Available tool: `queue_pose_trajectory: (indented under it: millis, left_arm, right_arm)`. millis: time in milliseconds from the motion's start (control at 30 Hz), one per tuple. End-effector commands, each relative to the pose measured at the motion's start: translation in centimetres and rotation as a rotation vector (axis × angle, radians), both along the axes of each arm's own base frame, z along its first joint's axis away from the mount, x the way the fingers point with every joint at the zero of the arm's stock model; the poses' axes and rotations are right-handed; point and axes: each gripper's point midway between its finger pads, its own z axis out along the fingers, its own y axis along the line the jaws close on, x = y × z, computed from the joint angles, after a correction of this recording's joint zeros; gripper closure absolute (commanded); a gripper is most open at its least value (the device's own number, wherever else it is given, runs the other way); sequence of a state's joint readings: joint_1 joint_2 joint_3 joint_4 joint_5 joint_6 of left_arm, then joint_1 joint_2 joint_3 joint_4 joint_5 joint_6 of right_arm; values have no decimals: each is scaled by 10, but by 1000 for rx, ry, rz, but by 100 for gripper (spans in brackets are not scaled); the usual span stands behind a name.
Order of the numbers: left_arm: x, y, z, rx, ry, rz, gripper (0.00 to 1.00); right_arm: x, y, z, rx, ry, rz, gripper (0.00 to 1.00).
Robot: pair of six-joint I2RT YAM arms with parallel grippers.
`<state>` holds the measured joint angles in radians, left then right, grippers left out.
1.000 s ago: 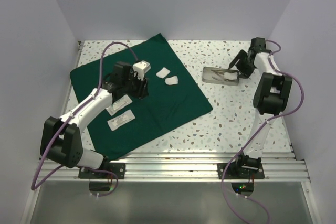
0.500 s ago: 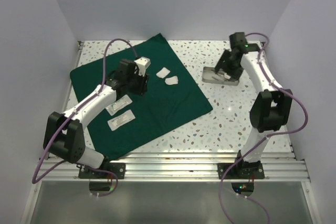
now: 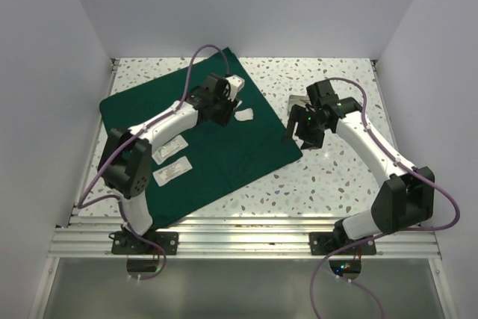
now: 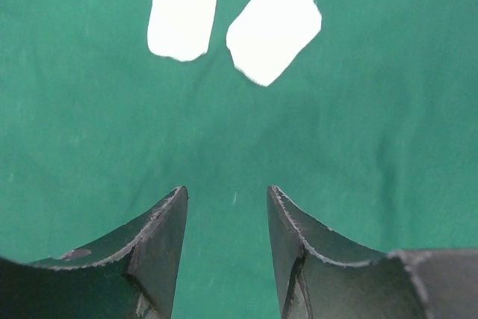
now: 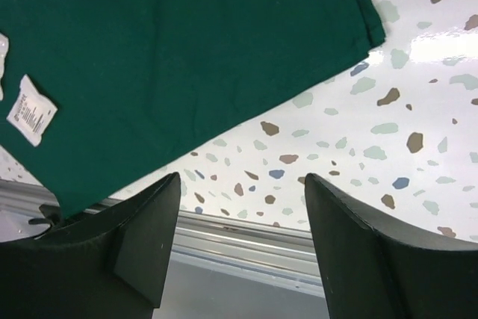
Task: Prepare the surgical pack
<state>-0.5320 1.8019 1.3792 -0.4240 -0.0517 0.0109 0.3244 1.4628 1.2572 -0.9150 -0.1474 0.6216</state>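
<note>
- I see the drape [image 3: 216,147] lying spread out flat on the table [image 3: 336,177].
- The left gripper [image 4: 227,207] hovers over the far part of the drape. Its fingers are spread and nothing is between them.
- Two gauze pads [image 4: 273,26] lie on the drape just ahead of this gripper, close to each other but not touching.
- Two packets [image 3: 172,172] lie on the near left part of the drape.
- The right gripper [image 5: 239,211] hangs near the right corner of the drape, fingers wide apart and empty.
- The tray [image 3: 294,103] is off the drape, beside its right edge, and the right arm hides most of it.
</note>
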Motion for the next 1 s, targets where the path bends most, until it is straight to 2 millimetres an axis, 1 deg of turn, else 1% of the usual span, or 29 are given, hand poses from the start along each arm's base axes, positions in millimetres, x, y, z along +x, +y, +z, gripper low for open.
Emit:
queue_pose_trajectory:
  millis: [0, 33, 67, 133, 167, 200, 233, 267, 333, 367, 467, 567, 633, 800, 833, 867, 967]
  left_arm:
    - [27, -10, 11, -116, 42, 103, 50]
    - [33, -17, 18, -158, 54, 117, 50]
    - [37, -18, 15, -177, 67, 150, 50]
    - [41, -22, 14, -279, 98, 243, 48]
    - [48, -24, 17, -349, 109, 262, 48]
    - [49, -27, 15, -419, 154, 331, 47]
    - [50, -27, 11, -456, 187, 370, 46]
    - [51, -27, -1, -491, 251, 404, 46]
    - [51, -32, -8, -574, 338, 500, 46]
    - [52, -34, -16, -613, 389, 555, 46]
    - [55, -41, -24, -691, 459, 628, 46]
    - [55, -45, -35, -733, 516, 700, 45]
    - [57, -44, -39, -743, 526, 737, 45]
    - [67, -49, -41, -800, 537, 802, 45]
    - [67, -49, -44, -796, 549, 813, 45]
    - [65, -48, -52, -788, 570, 840, 45]
    - [64, -48, -59, -798, 591, 881, 45]
  right_arm:
    - [-4, 9, 15, 61, -59, 61, 29]
    - [-6, 10, 15, 67, -61, 67, 29]
    - [-6, 10, 15, 74, -72, 67, 29]
    - [-6, 13, 16, 88, -77, 74, 29]
    - [-6, 14, 15, 95, -76, 74, 29]
    - [-5, 15, 16, 100, -76, 78, 29]
    - [-4, 17, 16, 106, -76, 83, 29]
    - [-3, 17, 19, 108, -82, 83, 29]
    - [0, 18, 20, 106, -94, 91, 29]
    - [2, 17, 22, 105, -103, 89, 29]
    - [6, 18, 24, 103, -115, 99, 29]
    - [9, 18, 24, 105, -117, 101, 29]
    - [12, 15, 24, 107, -122, 100, 29]
    - [18, 8, 26, 113, -127, 90, 29]
    - [19, 5, 26, 118, -126, 83, 29]
    - [19, 3, 26, 118, -127, 79, 29]
    - [19, -2, 23, 121, -119, 68, 29]
